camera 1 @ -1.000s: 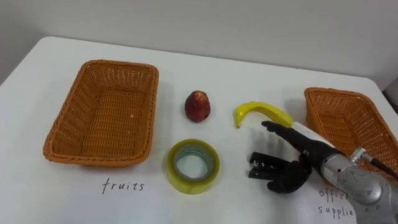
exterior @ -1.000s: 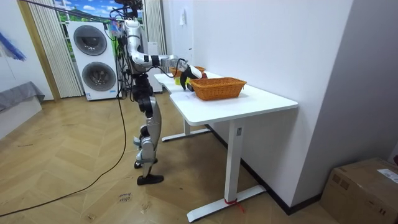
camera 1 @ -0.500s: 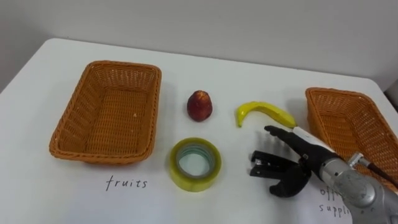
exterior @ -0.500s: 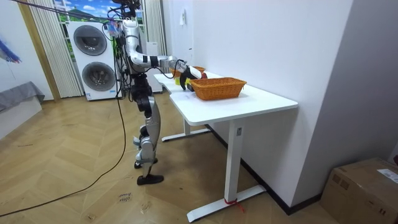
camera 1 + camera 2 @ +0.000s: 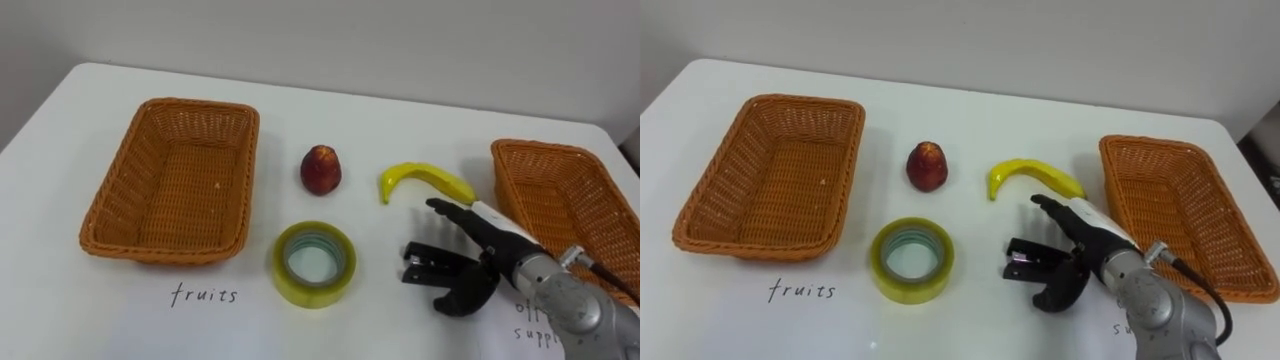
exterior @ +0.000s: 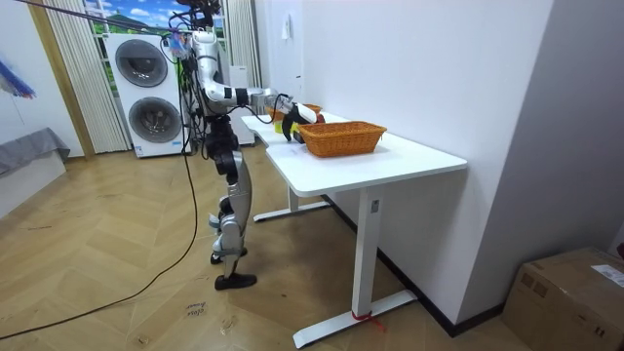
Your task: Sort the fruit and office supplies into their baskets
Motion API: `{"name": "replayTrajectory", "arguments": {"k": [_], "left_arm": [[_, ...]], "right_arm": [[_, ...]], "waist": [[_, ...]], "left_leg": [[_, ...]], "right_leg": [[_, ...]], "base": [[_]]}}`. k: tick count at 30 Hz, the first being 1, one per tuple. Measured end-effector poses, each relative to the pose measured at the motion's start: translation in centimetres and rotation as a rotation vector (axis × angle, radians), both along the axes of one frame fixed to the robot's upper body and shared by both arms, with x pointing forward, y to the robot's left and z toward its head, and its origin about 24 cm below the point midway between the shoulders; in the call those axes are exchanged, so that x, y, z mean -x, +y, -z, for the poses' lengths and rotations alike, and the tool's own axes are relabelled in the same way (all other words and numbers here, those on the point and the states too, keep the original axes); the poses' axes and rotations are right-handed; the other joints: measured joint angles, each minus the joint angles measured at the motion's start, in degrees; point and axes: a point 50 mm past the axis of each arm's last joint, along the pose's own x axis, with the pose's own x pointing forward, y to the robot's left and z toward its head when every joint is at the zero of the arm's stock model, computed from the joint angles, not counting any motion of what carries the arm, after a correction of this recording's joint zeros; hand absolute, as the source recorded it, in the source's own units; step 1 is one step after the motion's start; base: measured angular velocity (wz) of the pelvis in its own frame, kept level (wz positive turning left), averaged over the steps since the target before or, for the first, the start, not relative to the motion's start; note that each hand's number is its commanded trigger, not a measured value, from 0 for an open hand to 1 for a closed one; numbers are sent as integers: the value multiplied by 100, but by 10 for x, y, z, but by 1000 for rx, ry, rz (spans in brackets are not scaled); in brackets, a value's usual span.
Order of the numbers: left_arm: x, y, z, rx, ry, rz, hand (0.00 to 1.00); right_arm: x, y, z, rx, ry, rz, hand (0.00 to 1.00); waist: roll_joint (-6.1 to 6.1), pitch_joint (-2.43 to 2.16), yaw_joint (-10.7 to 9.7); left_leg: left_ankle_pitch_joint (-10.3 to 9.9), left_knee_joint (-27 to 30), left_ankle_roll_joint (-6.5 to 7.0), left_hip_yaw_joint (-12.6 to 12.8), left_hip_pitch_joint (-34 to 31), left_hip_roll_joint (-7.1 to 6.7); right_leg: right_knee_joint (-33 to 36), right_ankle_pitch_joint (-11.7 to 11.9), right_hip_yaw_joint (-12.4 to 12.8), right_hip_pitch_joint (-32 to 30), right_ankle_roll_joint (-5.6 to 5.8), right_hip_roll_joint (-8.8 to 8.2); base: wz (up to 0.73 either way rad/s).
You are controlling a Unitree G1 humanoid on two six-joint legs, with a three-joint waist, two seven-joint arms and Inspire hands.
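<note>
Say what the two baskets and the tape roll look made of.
Left basket and right basket: woven wicker or rattan by the look, orange-brown and matte, with the weave rows showing. Tape roll: likely plastic film, yellowish, translucent and glossy, with a sheen on its wall.

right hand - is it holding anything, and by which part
Nothing is held, it seems: the right hand is open, with fingers and thumb spread on either side of a small black item that lies on the table.
</note>
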Motion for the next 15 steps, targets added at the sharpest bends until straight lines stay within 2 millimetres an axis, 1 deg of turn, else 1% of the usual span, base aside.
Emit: {"name": "replayTrajectory", "arguments": {"k": [4,8,10,15], "left_arm": [[-4,0,0,3,-10,7,0],[-2,0,0,16,2,9,0],[-2,-1,0,19,13,8,0],[-1,-2,1,28,26,23,0]], "right_arm": [[-3,2,-1,14,18,-16,0],[-5,0,2,14,41,-10,0],[-6,1,2,13,53,-10,0],[-9,1,3,13,70,-11,0]], "waist": [[-4,0,6],[-37,-15,15],[-59,-15,25],[-64,-14,30]], "left_leg": [[0,-1,0,-3,0,0],[0,2,0,-5,2,0],[0,2,0,-8,6,1],[1,10,1,-8,15,2]], "right_leg": [[3,1,-1,-2,-1,1],[2,1,-10,-1,-2,1],[2,2,-13,0,-2,1],[1,9,-16,13,-2,2]], "base": [[0],[0],[0],[0]]}}
